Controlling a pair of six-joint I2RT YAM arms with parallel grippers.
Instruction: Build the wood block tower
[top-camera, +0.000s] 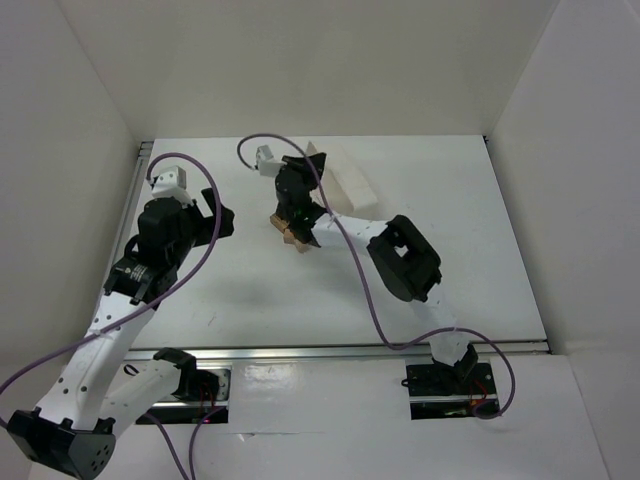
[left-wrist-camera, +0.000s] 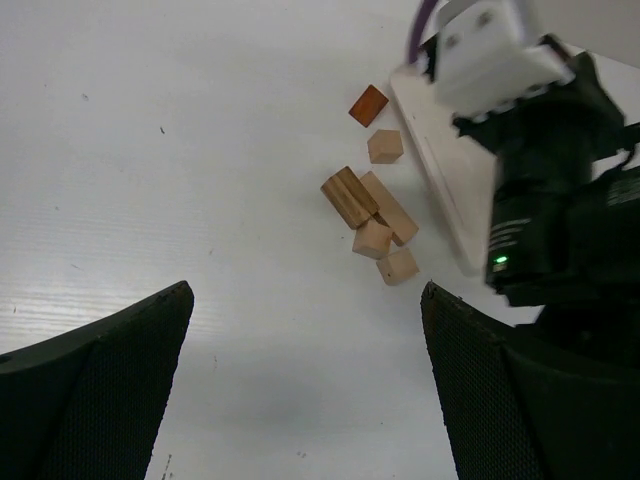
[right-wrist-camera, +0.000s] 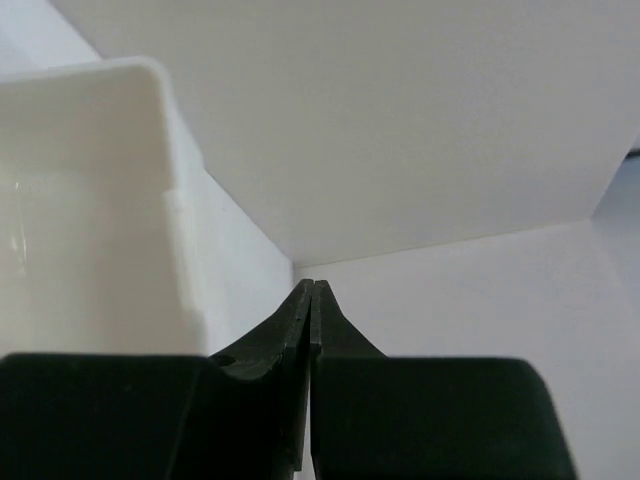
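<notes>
Several small wood blocks lie loose in a cluster (left-wrist-camera: 372, 215) (top-camera: 292, 233) on the white table, some touching. A reddish-brown block (left-wrist-camera: 368, 105) and a tan cube (left-wrist-camera: 385, 146) lie apart from them; nothing stands as a tower. My left gripper (left-wrist-camera: 305, 340) (top-camera: 215, 215) hovers open short of the cluster, nothing between its fingers. My right gripper (right-wrist-camera: 313, 288) is shut with nothing in it, held level beside the tray wall. Its wrist (top-camera: 290, 190) (left-wrist-camera: 560, 200) hangs above the blocks.
A white plastic tray (top-camera: 345, 183) (left-wrist-camera: 440, 150) (right-wrist-camera: 90, 200) lies just behind and right of the blocks. White walls enclose the table on three sides. A purple cable (top-camera: 360, 280) loops along the right arm.
</notes>
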